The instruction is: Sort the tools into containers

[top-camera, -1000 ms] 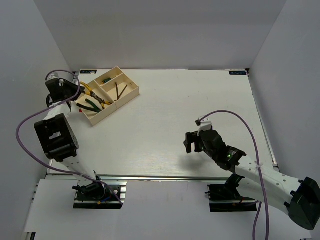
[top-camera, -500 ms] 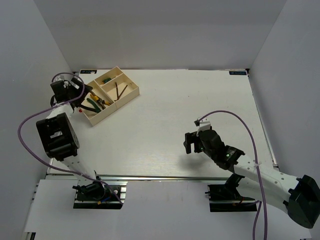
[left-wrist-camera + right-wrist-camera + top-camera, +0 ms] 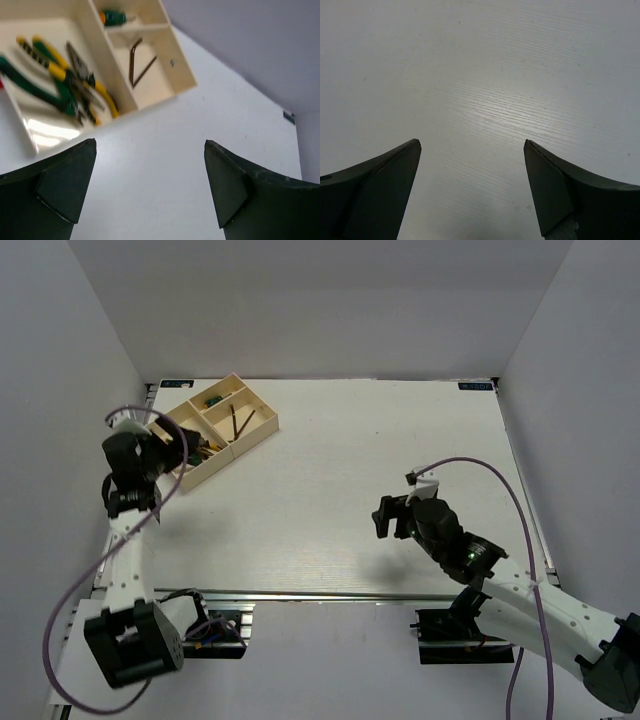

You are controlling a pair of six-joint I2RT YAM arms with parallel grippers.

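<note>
The cream tray point(image 3: 262, 428) sits at the table's far left. Yellow- and green-handled pliers point(image 3: 65, 82) lie piled in its long section. Two thin dark rods point(image 3: 138, 62) rest in one small section, and a small green piece point(image 3: 114, 17) in the other. My left gripper point(image 3: 150, 144) is open and empty, raised over bare table just short of the tray's near wall point(image 3: 182, 82). From above, the left gripper point(image 3: 172, 440) overlaps the tray's left end. My right gripper point(image 3: 385, 518) hangs open and empty over the white table at centre right, far from the tray; the right wrist view shows that gripper point(image 3: 472, 142) over bare table.
White walls close the table on the left, back and right. The left arm's purple cable point(image 3: 75, 595) loops down toward its base. The right arm's cable point(image 3: 500, 490) arcs above that arm. A small red spot point(image 3: 1, 84) shows at the tray's left end.
My left gripper has opened, leaving pliers in the long section, and the left arm has drawn back from the tray toward the near edge. The right arm shifted slightly.
</note>
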